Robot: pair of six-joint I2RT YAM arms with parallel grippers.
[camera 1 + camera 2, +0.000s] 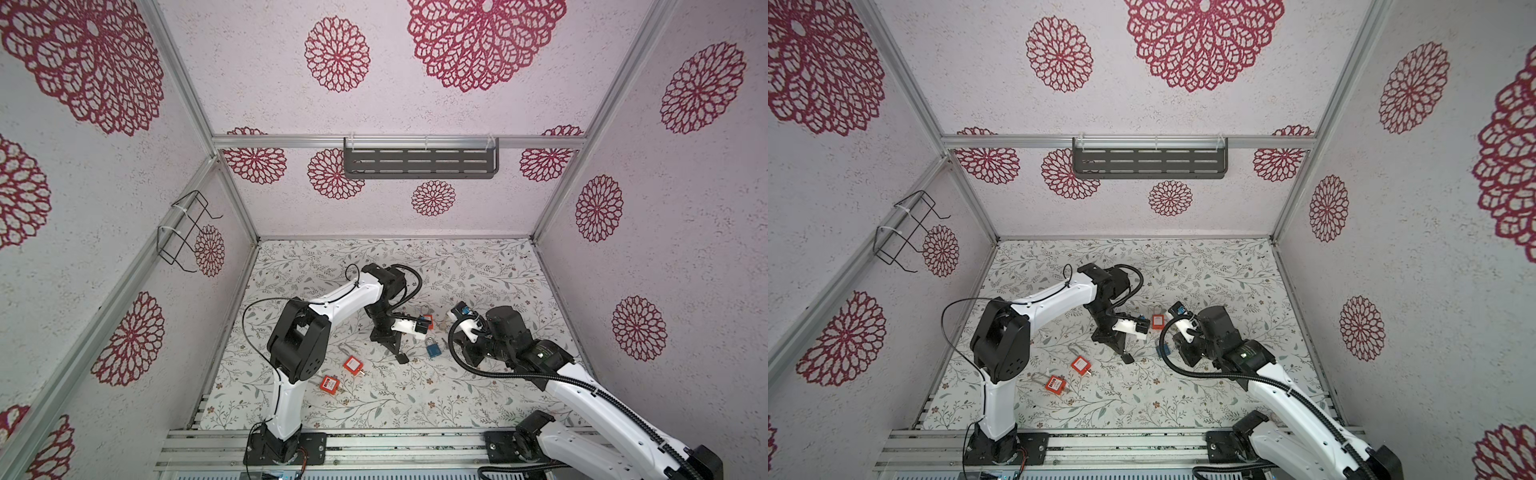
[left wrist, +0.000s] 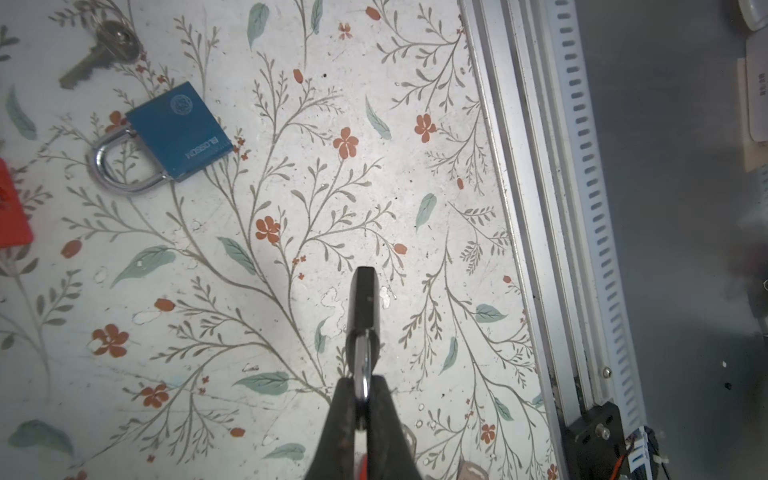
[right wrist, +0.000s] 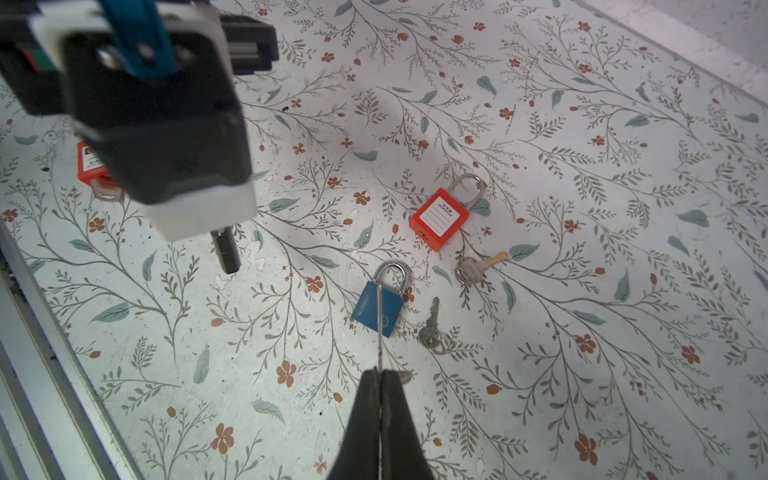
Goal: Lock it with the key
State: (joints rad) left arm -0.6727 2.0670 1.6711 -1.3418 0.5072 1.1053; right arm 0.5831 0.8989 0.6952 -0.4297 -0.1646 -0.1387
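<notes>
lock and key both picked up, not joined yet
my left pincer (image 2: 362, 386) pinches the black padlock (image 2: 363, 299) by its loop, body past the tips. my right pincer (image 3: 380, 374) pinches the key (image 3: 379, 353), sticking out ahead. i think putting it in and turning are left.

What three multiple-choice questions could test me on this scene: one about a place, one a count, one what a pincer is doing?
1. Where is the blue padlock? A on the table; B on the wall shelf; C in the wire basket.
2. How many orange padlocks are there? A one; B three; C five.
3. The left pincer is: A open and empty; B shut on a black padlock; C shut on a key.
Answers: 1 A, it lies flat on the flowered table; 2 B, a top view shows three; 3 B, the shackle sits pinched between its jaws.
</notes>
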